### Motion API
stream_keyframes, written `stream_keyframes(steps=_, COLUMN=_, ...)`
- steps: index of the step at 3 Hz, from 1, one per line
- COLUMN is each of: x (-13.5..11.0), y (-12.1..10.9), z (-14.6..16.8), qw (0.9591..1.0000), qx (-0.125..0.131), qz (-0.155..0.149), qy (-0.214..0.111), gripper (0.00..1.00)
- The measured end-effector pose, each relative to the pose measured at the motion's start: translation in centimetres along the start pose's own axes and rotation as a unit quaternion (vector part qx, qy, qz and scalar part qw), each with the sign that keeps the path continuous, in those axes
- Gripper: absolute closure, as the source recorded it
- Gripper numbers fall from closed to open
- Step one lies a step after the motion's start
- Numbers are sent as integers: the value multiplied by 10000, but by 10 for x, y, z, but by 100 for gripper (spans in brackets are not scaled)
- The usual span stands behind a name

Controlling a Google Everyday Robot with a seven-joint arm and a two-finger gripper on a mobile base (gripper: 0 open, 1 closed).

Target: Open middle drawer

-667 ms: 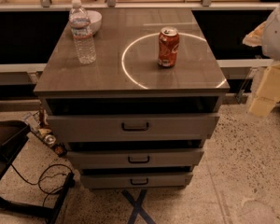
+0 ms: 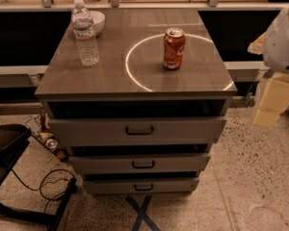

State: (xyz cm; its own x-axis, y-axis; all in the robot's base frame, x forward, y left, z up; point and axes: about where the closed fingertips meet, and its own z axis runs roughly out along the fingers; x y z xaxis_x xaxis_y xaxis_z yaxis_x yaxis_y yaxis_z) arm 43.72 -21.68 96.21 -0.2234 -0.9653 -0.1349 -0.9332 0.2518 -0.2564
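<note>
The wide, shallow grey middle drawer [image 2: 178,163] is located second of three stacked grey fronts beneath the brown wood-grain surface [image 2: 106,76]. Its small dark bar handle [image 2: 143,164] is centred, and a dark gap is seen along its upper edge. Open speckled floor [image 2: 250,177] is available ahead of and to the right of the fronts. The left side is bounded by a dark frame [image 2: 9,153] and black cables [image 2: 43,184]. The pale beige claw [image 2: 273,100] is held just off the surface's right edge, well apart from the handle; it is open. Compared with the earlier frame, the drawer fronts are unchanged and the claw is positioned slightly lower.
</note>
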Motion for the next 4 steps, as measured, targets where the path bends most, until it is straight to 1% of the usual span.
stream_keyframes(steps=1, x=28, y=10, z=43, qw=9973, qx=-277, qz=-173, qy=654, gripper=0)
stream_keyframes(steps=2, x=60, y=37, z=97, qw=9934, qx=-609, qz=-477, qy=841, gripper=0)
stream_keyframes(steps=3, x=66, y=60, z=125, qw=9931, qx=-818, qz=-562, qy=631, gripper=0)
stream_keyframes(steps=4, x=63, y=63, z=133, qw=9933, qx=-772, qz=-584, qy=634, gripper=0)
